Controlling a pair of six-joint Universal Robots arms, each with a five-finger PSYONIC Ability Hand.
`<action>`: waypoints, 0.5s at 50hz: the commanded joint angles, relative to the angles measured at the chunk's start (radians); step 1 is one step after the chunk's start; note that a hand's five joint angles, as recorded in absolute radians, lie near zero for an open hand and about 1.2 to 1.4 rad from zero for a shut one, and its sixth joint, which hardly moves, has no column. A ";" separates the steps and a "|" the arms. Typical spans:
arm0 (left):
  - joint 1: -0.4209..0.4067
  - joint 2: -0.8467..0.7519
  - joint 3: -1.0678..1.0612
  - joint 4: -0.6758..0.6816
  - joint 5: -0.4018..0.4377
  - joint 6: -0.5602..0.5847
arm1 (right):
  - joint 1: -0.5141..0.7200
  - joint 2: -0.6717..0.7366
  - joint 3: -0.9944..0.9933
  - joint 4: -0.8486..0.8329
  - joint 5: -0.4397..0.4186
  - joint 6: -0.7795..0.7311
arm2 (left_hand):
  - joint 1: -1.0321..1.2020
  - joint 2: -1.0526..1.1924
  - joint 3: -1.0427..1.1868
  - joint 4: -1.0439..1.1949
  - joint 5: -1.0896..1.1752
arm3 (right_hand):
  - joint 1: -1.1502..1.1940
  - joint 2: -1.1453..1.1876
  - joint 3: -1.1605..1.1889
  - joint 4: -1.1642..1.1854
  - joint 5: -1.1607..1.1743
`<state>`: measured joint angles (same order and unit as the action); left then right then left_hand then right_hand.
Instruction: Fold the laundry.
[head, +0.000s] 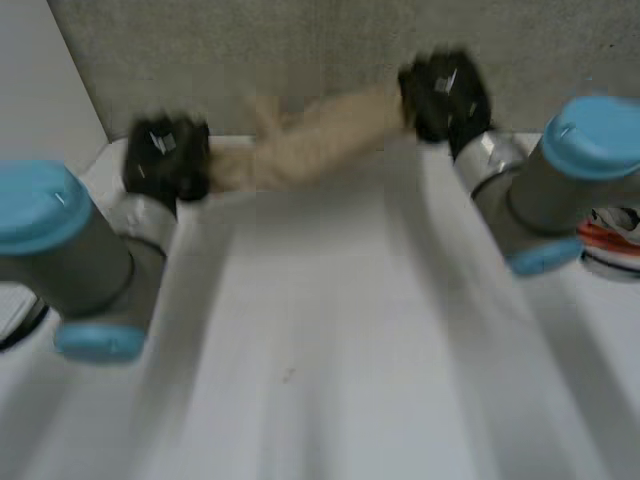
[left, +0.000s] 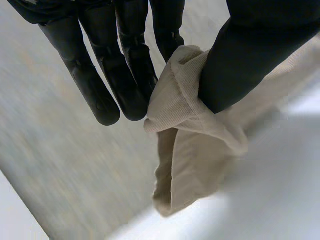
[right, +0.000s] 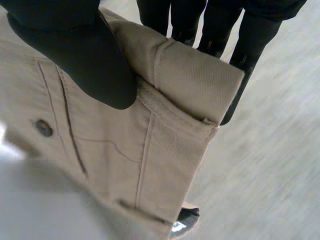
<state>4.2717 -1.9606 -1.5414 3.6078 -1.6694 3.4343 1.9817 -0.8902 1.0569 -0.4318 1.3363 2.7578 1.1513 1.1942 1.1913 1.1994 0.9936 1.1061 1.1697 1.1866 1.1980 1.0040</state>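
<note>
Left robot hand (left: 117, 65): pinching beige trousers (head: 310, 140) | right robot hand (right: 80, 55): pinching opposite end

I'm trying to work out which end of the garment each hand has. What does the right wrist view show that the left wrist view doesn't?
Right wrist view: a dark button beside a pocket slit, and a folded-over band under the right hand.
Left wrist view: a plain crumpled end of cloth hanging from the left hand, no fastening on it.
Both: beige trousers pinched between a black thumb and fingers, with a patch of white table.
</note>
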 joint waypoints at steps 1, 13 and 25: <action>-0.032 -0.107 -0.129 -0.052 -0.010 0.091 | 0.009 0.092 0.126 0.105 0.030 -0.158 | 0.245 0.202 0.205 0.197 0.228 | 0.290 0.227 0.210 0.198 0.218; -0.081 0.080 -0.256 -0.371 -0.036 0.088 | -0.003 -0.079 0.284 0.536 0.040 -0.242 | 0.245 0.202 0.205 0.197 0.228 | 0.290 0.227 0.210 0.198 0.218; -0.176 0.192 -0.307 -0.822 0.010 0.189 | -0.072 -0.265 0.471 0.956 0.021 -0.441 | 0.245 0.202 0.205 0.197 0.228 | 0.290 0.227 0.210 0.198 0.218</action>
<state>4.1463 -1.7926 -1.8371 3.0042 -1.6855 3.5539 1.9392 -1.0834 1.4452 0.3243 1.3687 2.4017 1.1513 1.1943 1.1913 1.1996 0.9936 1.1061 1.1697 1.1866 1.1982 1.0040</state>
